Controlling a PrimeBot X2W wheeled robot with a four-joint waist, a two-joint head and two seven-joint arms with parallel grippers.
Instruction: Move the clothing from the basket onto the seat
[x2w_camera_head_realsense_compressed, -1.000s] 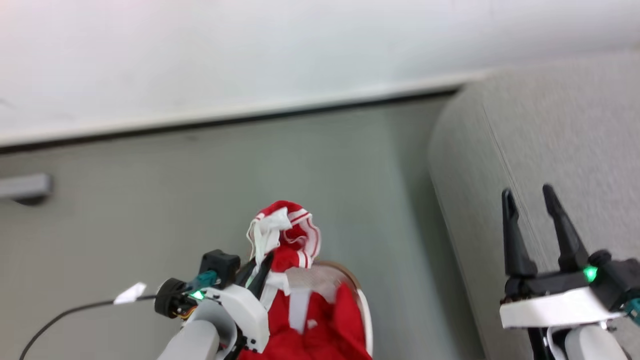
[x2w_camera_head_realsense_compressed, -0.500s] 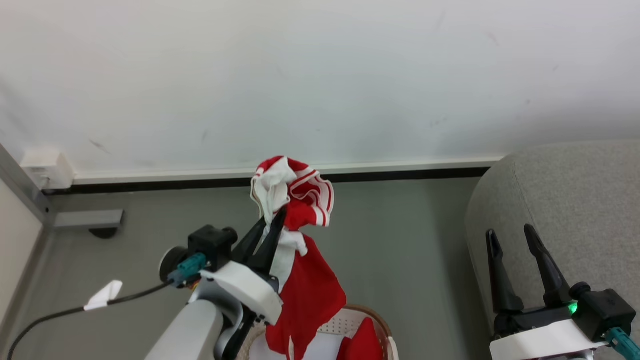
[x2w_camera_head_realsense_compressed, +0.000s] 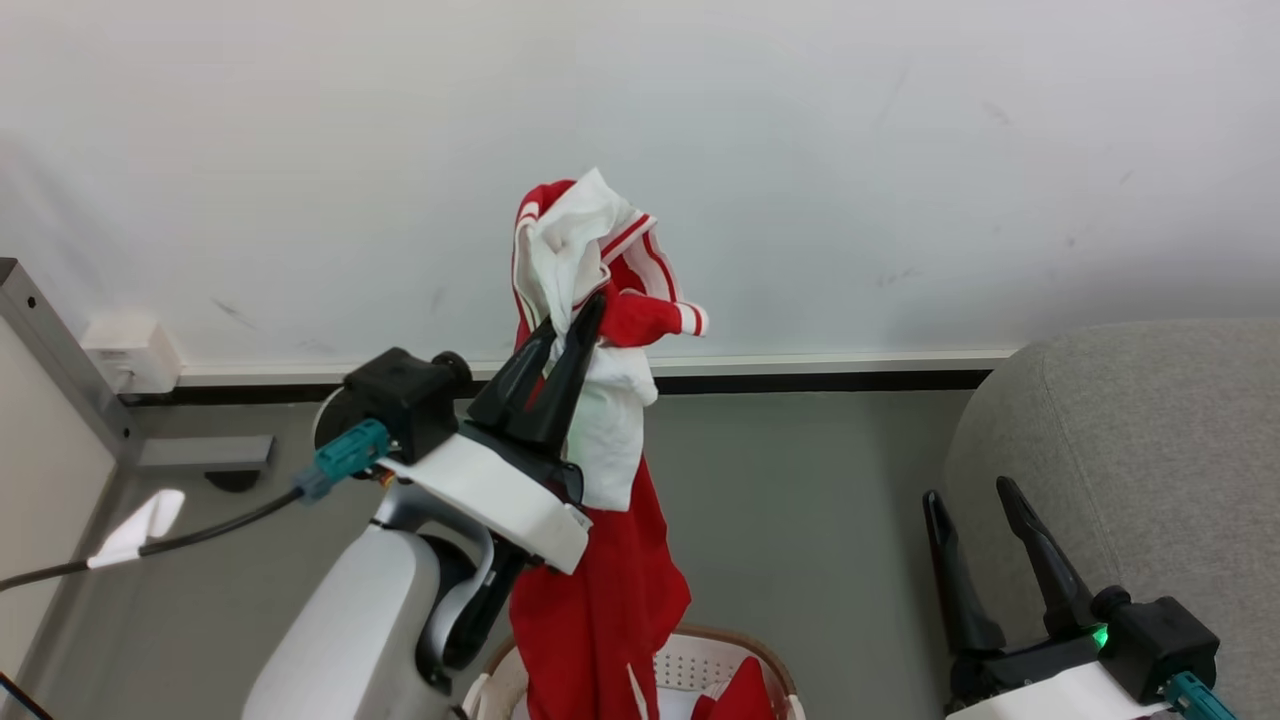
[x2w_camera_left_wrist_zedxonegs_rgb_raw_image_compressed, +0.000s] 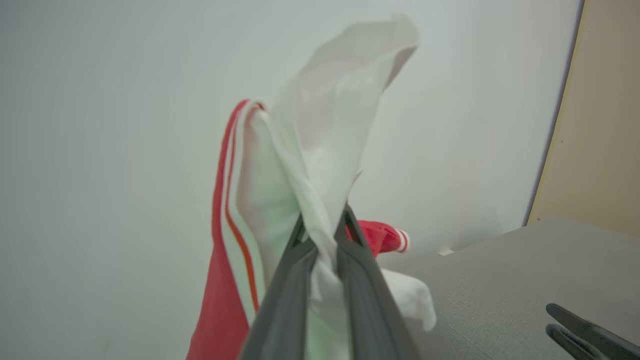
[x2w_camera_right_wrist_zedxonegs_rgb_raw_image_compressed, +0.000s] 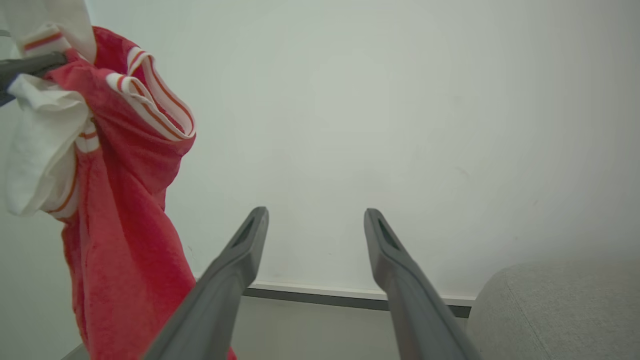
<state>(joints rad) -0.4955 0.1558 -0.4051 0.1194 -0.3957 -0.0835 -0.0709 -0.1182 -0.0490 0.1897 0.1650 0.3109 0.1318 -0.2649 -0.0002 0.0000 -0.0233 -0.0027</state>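
My left gripper (x2w_camera_head_realsense_compressed: 575, 315) is shut on the clothing (x2w_camera_head_realsense_compressed: 600, 560), a red garment with white panels and striped trim. It hangs from the fingers high above the basket (x2w_camera_head_realsense_compressed: 700, 655), whose white perforated wall and brown rim show at the bottom edge. A plain red piece (x2w_camera_head_realsense_compressed: 745, 692) lies inside the basket. In the left wrist view the fingers (x2w_camera_left_wrist_zedxonegs_rgb_raw_image_compressed: 360, 280) pinch the white fabric of the clothing (x2w_camera_left_wrist_zedxonegs_rgb_raw_image_compressed: 320, 150). My right gripper (x2w_camera_head_realsense_compressed: 965, 490) stands open and empty in front of the grey seat (x2w_camera_head_realsense_compressed: 1130, 450) at the right. The right wrist view shows its gripper (x2w_camera_right_wrist_zedxonegs_rgb_raw_image_compressed: 315, 215) open, the clothing (x2w_camera_right_wrist_zedxonegs_rgb_raw_image_compressed: 120, 210) hanging to its left.
A white wall (x2w_camera_head_realsense_compressed: 900, 150) with a dark baseboard (x2w_camera_head_realsense_compressed: 830, 380) runs behind. Grey floor (x2w_camera_head_realsense_compressed: 800, 500) lies between basket and seat. At the left are a wall box (x2w_camera_head_realsense_compressed: 130, 355), a grey bracket (x2w_camera_head_realsense_compressed: 200, 452) and a black cable with a white tag (x2w_camera_head_realsense_compressed: 135, 528).
The left gripper has risen with the clothing, pulling it up out of the basket. The head camera has tilted upward, so the wall takes more of the view. The right gripper stays open.
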